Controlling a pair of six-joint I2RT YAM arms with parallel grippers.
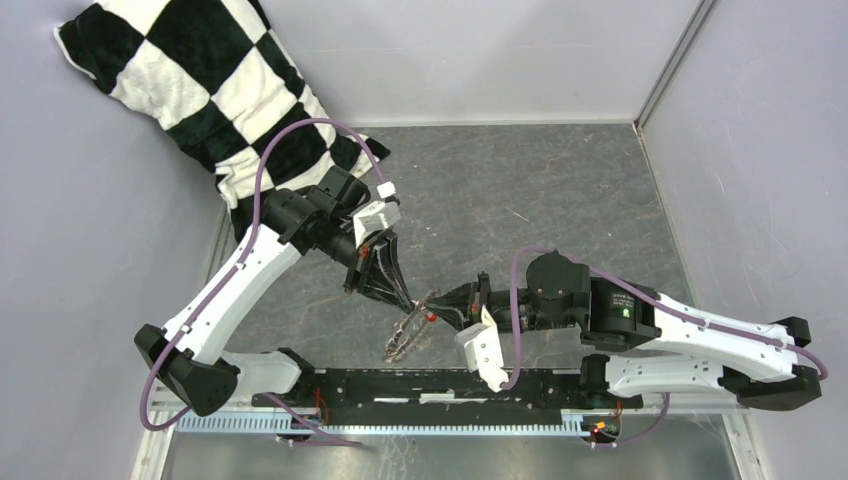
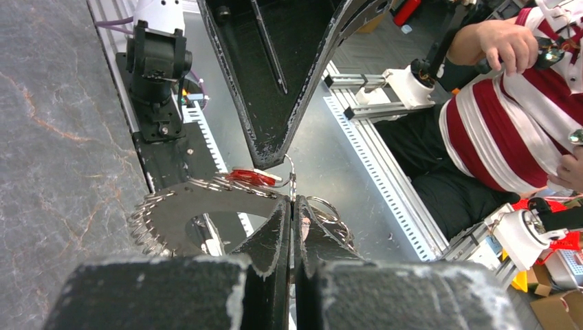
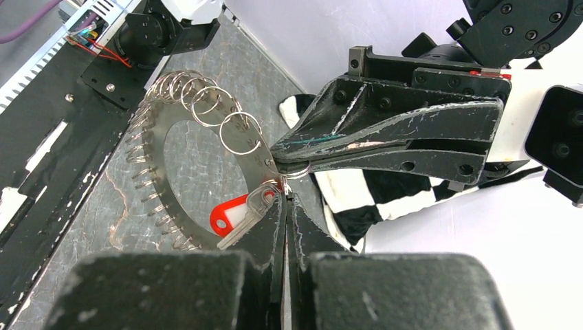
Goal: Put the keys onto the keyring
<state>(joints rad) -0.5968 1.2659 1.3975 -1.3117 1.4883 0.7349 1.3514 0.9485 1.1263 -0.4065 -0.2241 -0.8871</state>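
The keyring point(image 3: 152, 159) is a grey toothed disc with a hollow centre, fringed with small wire rings, and it is held tilted above the table. It also shows in the top view point(image 1: 404, 338) and the left wrist view point(image 2: 180, 203). The keys point(image 3: 235, 216), a silvery key with a red tag, hang at the disc's inner edge, and the red tag shows in the left wrist view point(image 2: 250, 177). My left gripper point(image 3: 280, 155) is shut on a small wire ring at the keyring's rim. My right gripper point(image 3: 285, 201) is shut at the key's head, tip to tip with the left gripper point(image 1: 408, 297).
A black-and-white checkered cushion point(image 1: 215, 85) lies at the back left, behind the left arm. The arms' black base rail point(image 1: 450, 385) runs along the near edge. A seated person in a red-striped shirt point(image 2: 515, 117) is beyond the table edge.
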